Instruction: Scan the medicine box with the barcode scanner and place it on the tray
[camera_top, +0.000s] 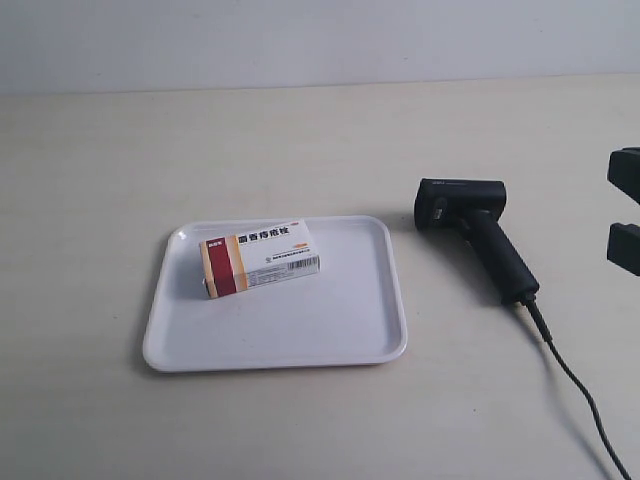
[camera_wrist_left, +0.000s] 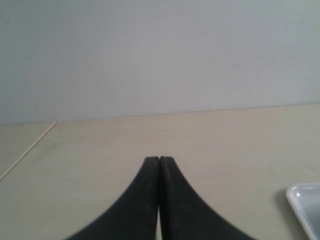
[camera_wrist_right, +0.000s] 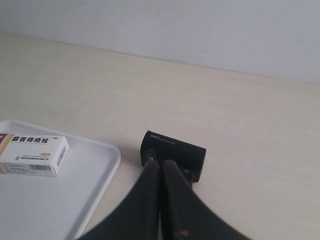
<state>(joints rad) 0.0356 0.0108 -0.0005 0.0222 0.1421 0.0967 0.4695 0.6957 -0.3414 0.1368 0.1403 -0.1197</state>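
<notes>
**Box on tray, scanner lying alongside**

Tray (camera_top: 300, 345): sitting left of centre on the table (camera_top: 300, 140). Box (camera_top: 258, 258): lying flat in the tray's upper left part. Scanner (camera_top: 478, 235): lying right of the tray, cable (camera_top: 585, 395) trailing lower right. Left gripper (camera_wrist_left: 159, 160): fingers pressing together, empty. Right gripper (camera_wrist_right: 161, 163): fingers together, hanging to the right of the scanner.

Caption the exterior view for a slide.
Medicine box lies on the white tray; barcode scanner rests on the table beside it, cable trailing.

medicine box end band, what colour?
Dark red with tan edging, on the medicine box in the tray; clearest in exterior view.
</notes>
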